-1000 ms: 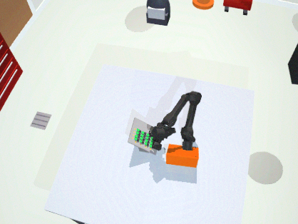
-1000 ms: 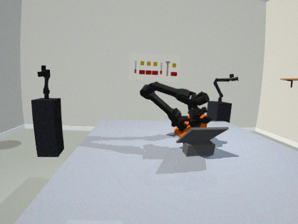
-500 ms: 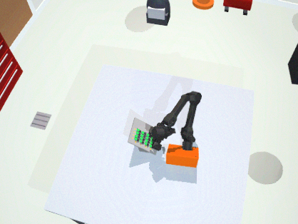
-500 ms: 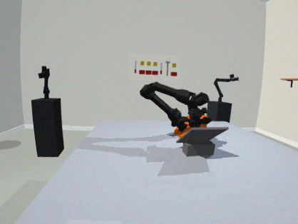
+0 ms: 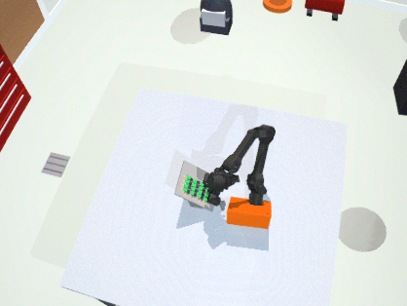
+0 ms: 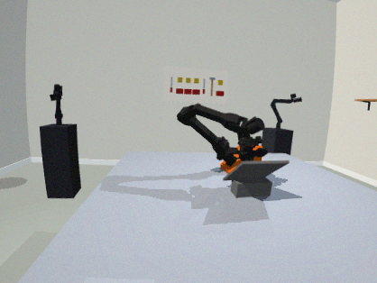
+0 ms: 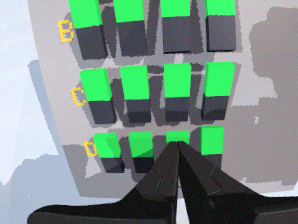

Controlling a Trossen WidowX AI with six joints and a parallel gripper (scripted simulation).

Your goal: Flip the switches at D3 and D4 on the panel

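The tilted grey switch panel [image 5: 186,168] [image 6: 259,168] [image 7: 250,90] bears rows of switches, each with a green end and a dark end. In the wrist view my gripper [image 7: 176,147] is shut and empty, its tips over switch D3 [image 7: 177,135], whose green end shows just beyond them. The fingers hide most of D3's dark end, and contact cannot be told. Switch D4 [image 7: 212,140] is just right of the tips; its green end looks longer than those of D1 [image 7: 106,144] and D2 [image 7: 141,144], and its dark end is partly hidden. In the top and exterior views the fingertips cannot be made out.
Row C [image 7: 135,82] lies just beyond row D, with row B [image 7: 131,37] farther up. The panel stands on a grey block [image 6: 252,188]. The arm's orange base [image 5: 249,214] is close to the panel's near side.
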